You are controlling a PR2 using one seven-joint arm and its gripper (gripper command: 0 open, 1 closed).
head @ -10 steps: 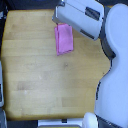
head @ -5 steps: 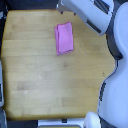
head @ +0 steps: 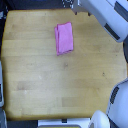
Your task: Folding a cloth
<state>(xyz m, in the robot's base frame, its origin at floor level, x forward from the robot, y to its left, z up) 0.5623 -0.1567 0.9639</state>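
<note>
The counter (head: 60,85) is a light wooden top with visible grain running from the exterior view's left to its right, and it fills most of the picture. Its corners are rounded, and the edge toward three o'clock curves inward near the bottom. One thing lies directly on it: the cloth (head: 64,38), a plain pink-magenta piece lying flat, toward twelve o'clock from the counter's middle. It looks folded, with a lengthwise line near its nine o'clock edge. The wood around it is bare.
</note>
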